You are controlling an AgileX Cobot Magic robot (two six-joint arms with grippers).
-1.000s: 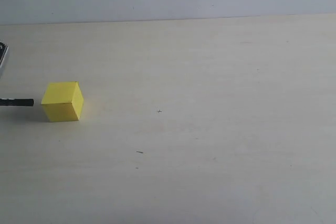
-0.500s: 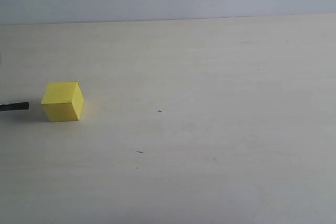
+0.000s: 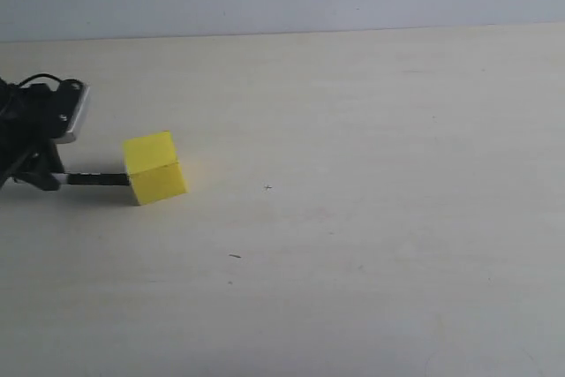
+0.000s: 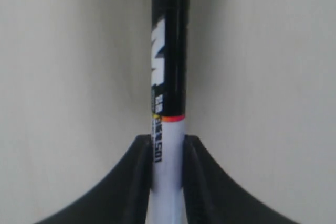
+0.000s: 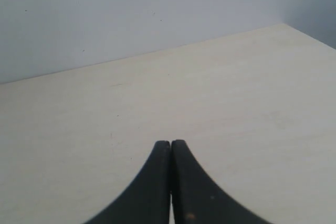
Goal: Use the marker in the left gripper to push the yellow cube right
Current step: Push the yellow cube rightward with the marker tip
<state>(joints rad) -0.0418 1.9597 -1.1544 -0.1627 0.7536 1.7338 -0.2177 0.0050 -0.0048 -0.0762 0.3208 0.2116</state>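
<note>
Pale table (image 3: pixel 371 262): left gripper (image 3: pixel 48 176) set to push yellow cube (image 3: pixel 155 169) with marker (image 3: pixel 97 179).
No container in view. Left gripper is low at the exterior view's left edge, pinching the marker's white barrel so it lies level, probably to shove without tipping. Cube sits left on the table, its left face touching the black tip. Right gripper (image 5: pixel 170 171) is pressed together, holding nothing.

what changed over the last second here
The small bright-yellow matte cube slid right, twisting slightly, pushed by the slim black-and-white marker, whose tip now touches its left face. The black left claw, shut on the marker, advanced into view from the left edge. The pale table and its small dark specks stayed as they were.
</note>
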